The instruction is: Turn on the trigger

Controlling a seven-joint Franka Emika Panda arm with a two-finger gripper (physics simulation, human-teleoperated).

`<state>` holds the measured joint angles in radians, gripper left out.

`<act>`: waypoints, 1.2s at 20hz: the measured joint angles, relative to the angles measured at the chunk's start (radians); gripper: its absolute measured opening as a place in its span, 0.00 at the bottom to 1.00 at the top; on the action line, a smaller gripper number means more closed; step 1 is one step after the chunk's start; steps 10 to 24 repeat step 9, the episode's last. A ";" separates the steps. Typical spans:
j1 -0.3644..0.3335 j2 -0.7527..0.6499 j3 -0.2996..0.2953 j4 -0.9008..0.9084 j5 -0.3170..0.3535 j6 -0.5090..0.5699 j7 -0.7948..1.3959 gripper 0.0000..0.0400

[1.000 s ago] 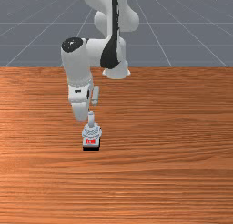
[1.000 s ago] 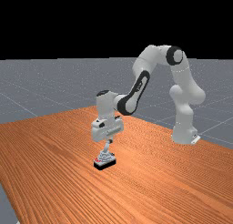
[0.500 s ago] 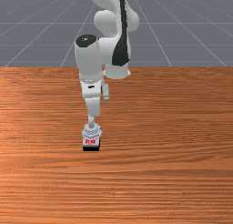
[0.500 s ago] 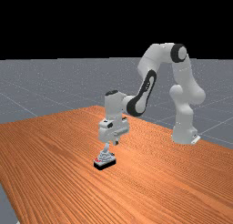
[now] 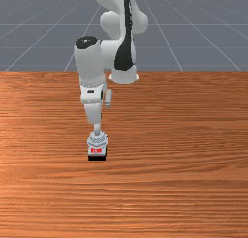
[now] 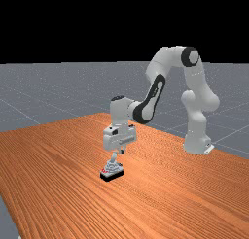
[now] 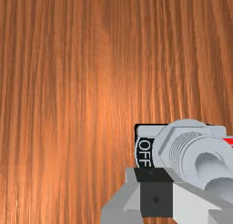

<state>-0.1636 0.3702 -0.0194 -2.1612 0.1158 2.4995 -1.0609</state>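
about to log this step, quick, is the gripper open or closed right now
Gripper: beside the switch or just above it; open or closed can't be told.

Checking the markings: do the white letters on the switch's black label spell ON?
No, the black label on the switch spells OFF.

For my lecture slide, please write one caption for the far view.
A white and grey robot arm reaches across an orange-brown wooden table, its hand above a grey metallic toggle switch.
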 joint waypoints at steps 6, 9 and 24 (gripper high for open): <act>-0.033 0.065 0.029 0.135 0.065 -0.107 -0.032 0.00; 0.001 0.067 0.009 0.143 0.018 -0.030 0.019 0.00; 0.001 0.067 0.009 0.143 0.018 -0.030 0.019 0.00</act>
